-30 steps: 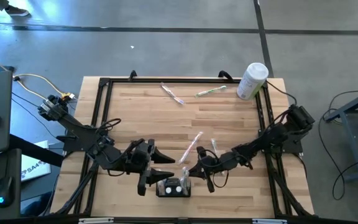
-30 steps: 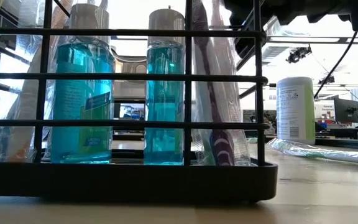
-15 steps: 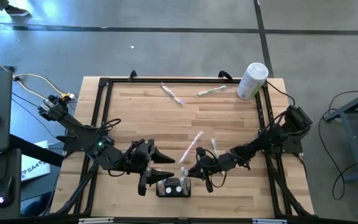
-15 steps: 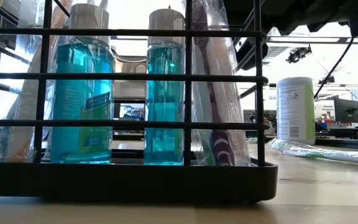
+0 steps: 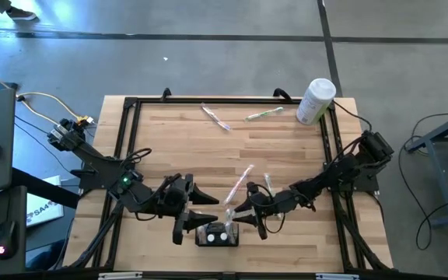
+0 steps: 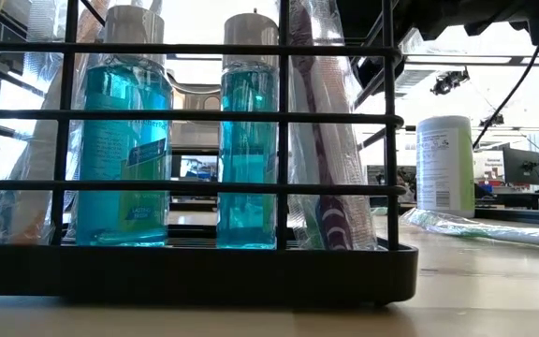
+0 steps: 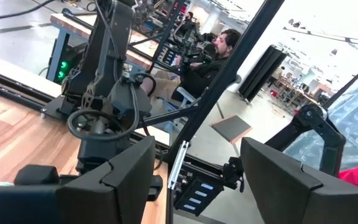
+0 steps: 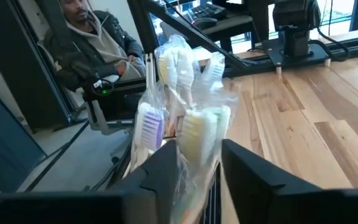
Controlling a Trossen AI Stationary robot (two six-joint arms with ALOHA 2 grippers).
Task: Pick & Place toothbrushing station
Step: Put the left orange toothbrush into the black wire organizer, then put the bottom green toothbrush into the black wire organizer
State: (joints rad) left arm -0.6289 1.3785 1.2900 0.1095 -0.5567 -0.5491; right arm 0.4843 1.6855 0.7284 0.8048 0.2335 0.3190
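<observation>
- The step in hand looks like dropping a wrapped toothbrush (image 8: 194, 134) into the toothbrushing station (image 5: 217, 234), which sits at the near edge of the table (image 5: 286, 148), between the two grippers
- The right gripper (image 5: 242, 215) hovers just beside the station's right end; in its wrist view the two fingers (image 8: 253, 165) stand slightly apart with the clear wrapper passing between them, so the clamp looks loosened rather than tight, though I cannot tell if the wrapper is fully free
- To do it well, I judge the jaws should part fully before the arm lifts, and the lift should go straight up so the crinkly wrapper does not snag and pull the brush back out
- The left gripper (image 5: 187, 220) waits just beside the station's left end, fingers (image 7: 120, 177) spread wide and grasping nothing; keeping it clear avoids nudging the holder
- The station is a low, dark, boxy wire rack; the low view shows black bars (image 6: 204, 117) on a solid base
- Inside stand two bottles of blue liquid (image 6: 248, 131) and wrapped brushes, one purple (image 6: 330, 201)
- More wrapped brushes (image 5: 215, 117) lie far across the table, near a white container (image 5: 315, 100)
</observation>
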